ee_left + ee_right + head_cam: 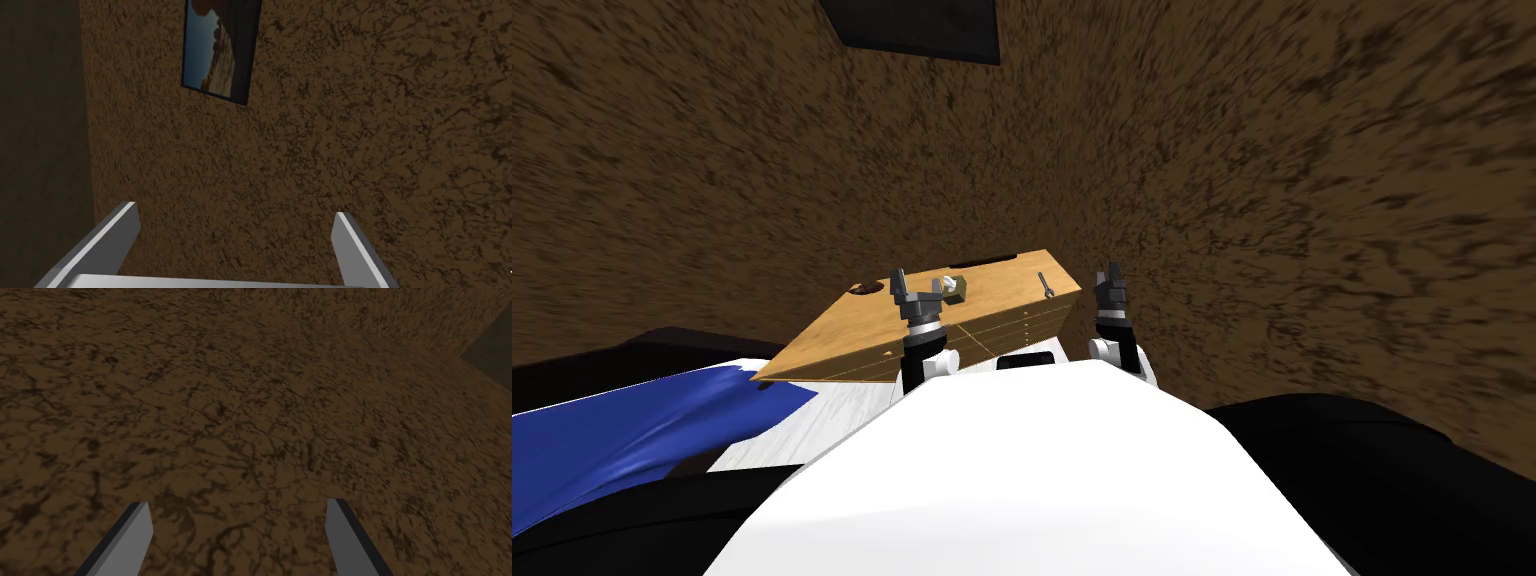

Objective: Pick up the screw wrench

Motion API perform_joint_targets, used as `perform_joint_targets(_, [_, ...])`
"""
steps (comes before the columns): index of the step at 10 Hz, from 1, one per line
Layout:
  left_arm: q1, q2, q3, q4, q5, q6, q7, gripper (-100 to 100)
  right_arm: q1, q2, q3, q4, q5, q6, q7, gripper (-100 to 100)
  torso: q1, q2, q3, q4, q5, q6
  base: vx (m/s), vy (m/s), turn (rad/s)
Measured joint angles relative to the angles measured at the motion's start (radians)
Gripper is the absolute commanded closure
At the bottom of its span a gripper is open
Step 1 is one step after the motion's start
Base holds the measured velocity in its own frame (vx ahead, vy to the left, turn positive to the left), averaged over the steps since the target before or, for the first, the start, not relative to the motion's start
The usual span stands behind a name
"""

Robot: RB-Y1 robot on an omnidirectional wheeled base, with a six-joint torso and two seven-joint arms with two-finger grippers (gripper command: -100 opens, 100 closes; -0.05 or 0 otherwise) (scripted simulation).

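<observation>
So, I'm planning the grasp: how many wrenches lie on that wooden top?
1. The small grey wrench lies near the right end of the wooden top. The left end effector covers part of the top, so another might be hidden.

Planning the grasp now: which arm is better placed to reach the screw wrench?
Right, probably. The right end effector, open, hovers nearer the screw wrench on the wooden top; the left end effector is farther.
</observation>
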Motion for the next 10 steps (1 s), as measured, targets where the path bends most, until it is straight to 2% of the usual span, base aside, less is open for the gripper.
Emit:
perform_joint_targets(3, [0.0,0.0,0.0,0.0,0.0,0.0,0.0,0,0.066,-0.044,-0.023,0.003,0.034,0.011,0.044,-100,0.0,0.002,0.001,0.0,0.0,0.0,-0.018,0.001,0.223])
perform_joint_targets(5, [0.0,0.0,0.0,0.0,0.0,0.0,0.0,0,0.125,-0.076,-0.05,0.03,0.06,-0.006,0.083,-100,0.0,0.002,0.001,0.0,0.0,0.0,-0.018,0.002,0.196])
perform_joint_targets(8, [0.0,0.0,0.0,0.0,0.0,0.0,0.0,0,0.182,-0.106,-0.08,0.047,0.081,-0.008,0.118,-100,0.0,0.001,0.001,0.0,0.0,0.0,-0.009,0.006,0.193])
perform_joint_targets(10, [0.0,0.0,0.0,0.0,0.0,0.0,0.0,0,0.252,-0.133,-0.108,0.058,0.109,-0.014,0.157,-100,0.0,0.001,0.001,0.0,0.0,0.0,-0.014,0.012,0.249])
